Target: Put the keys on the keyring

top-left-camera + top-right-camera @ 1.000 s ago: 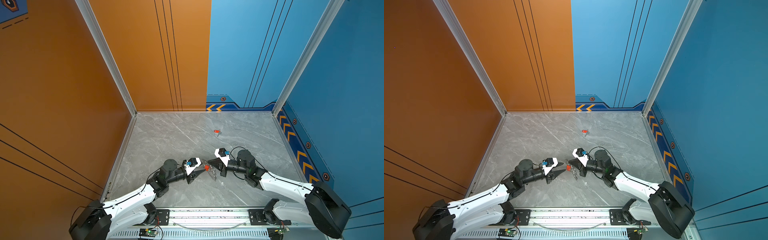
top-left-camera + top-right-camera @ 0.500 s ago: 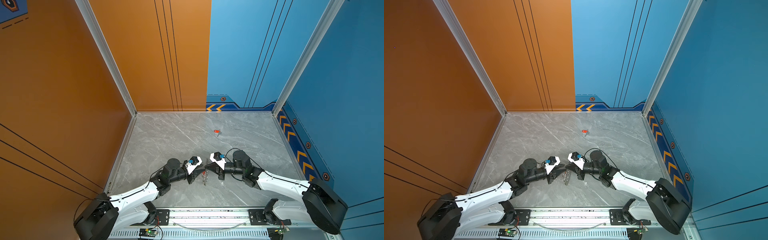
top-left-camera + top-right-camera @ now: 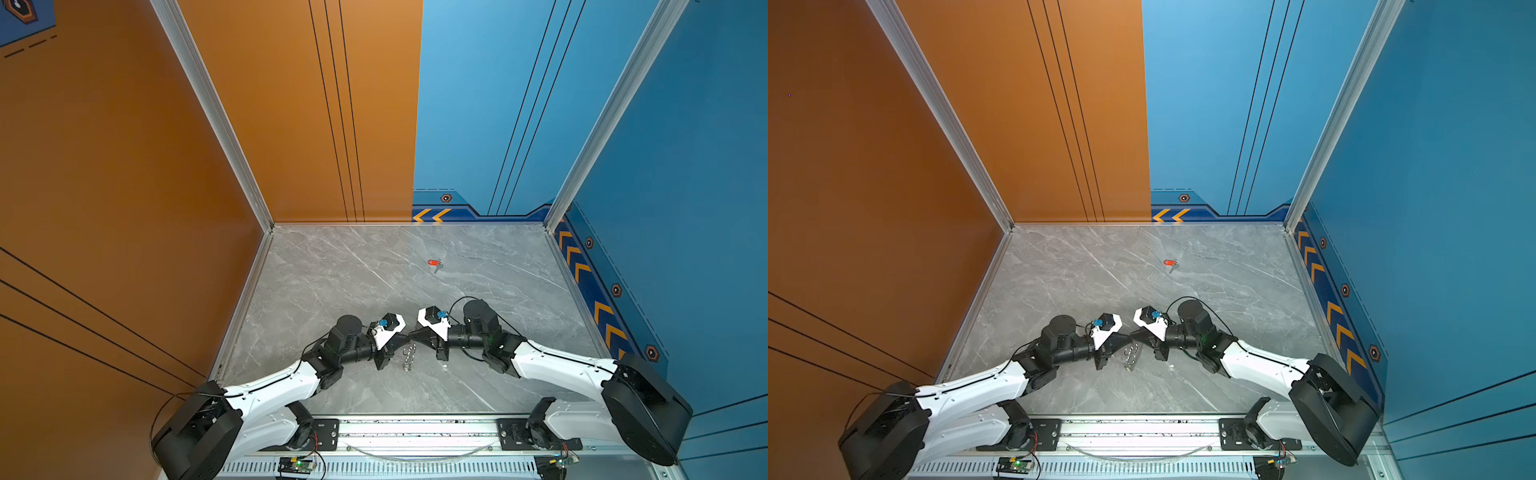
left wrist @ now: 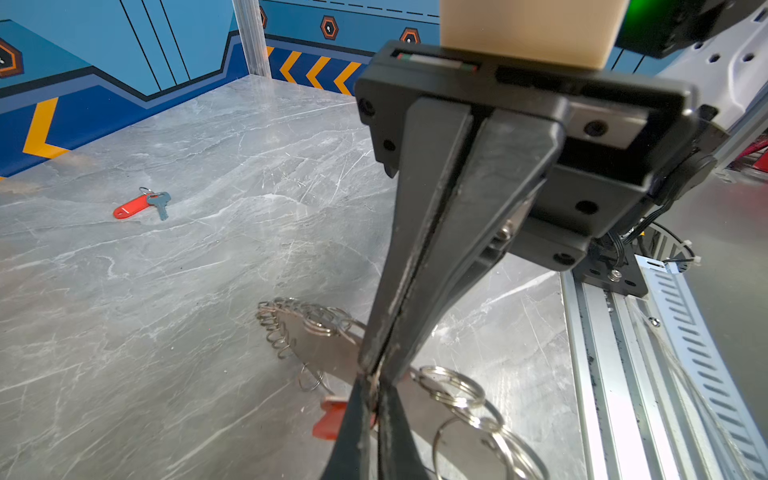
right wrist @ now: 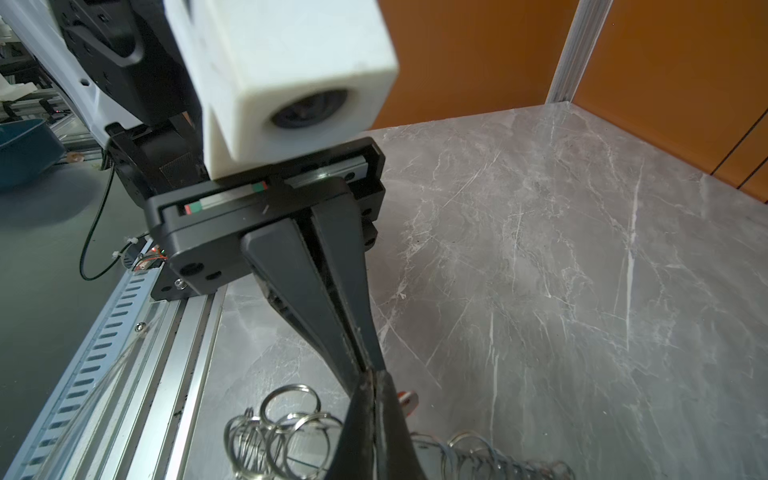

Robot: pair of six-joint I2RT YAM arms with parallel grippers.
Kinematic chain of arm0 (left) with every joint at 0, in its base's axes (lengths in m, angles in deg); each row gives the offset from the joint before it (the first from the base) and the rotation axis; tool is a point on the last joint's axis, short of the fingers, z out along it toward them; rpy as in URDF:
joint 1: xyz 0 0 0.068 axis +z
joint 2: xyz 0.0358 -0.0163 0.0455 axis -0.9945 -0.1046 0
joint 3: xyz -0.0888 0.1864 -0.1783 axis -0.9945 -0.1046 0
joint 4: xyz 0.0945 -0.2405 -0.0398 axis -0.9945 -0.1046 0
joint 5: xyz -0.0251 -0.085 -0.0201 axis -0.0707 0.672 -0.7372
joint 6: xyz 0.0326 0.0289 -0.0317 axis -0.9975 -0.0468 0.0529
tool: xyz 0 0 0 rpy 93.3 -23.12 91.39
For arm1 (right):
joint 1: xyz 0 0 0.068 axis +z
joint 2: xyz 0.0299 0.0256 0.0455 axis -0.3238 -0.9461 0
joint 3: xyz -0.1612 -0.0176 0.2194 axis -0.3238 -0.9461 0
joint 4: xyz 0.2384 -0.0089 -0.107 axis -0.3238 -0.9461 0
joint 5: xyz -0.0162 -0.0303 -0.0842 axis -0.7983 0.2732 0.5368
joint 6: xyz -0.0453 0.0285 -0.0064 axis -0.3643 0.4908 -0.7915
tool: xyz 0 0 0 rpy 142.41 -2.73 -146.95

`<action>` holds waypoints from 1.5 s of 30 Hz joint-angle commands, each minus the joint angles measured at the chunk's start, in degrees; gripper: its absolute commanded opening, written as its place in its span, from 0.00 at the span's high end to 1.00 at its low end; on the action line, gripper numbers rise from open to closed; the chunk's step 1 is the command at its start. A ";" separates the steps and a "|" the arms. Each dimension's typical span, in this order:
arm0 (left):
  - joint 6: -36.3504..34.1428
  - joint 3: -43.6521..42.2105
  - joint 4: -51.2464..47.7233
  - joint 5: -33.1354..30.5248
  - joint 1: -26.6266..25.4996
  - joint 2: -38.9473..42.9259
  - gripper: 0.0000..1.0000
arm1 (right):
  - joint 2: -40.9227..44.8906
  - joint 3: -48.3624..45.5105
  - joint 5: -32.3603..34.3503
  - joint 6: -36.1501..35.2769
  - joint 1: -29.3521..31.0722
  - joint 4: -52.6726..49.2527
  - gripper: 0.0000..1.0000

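The left claw [image 4: 372,399] is pressed together, tip to tip with the right claw [image 5: 375,392]. The right claw is pinched on the keyring [image 3: 408,356], which hangs below their meeting tips over the grey desk [image 3: 332,282]. One key's red tag [image 4: 328,420] juts out beside the left fingers; whether they grip it I cannot tell. The other key [image 3: 434,263] lies on the desk, well apart.
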 commanded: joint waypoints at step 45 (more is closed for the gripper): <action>-0.85 1.98 1.76 0.44 0.62 -0.10 1.00 | 12.25 -5.28 11.94 -7.80 4.62 -7.56 0.77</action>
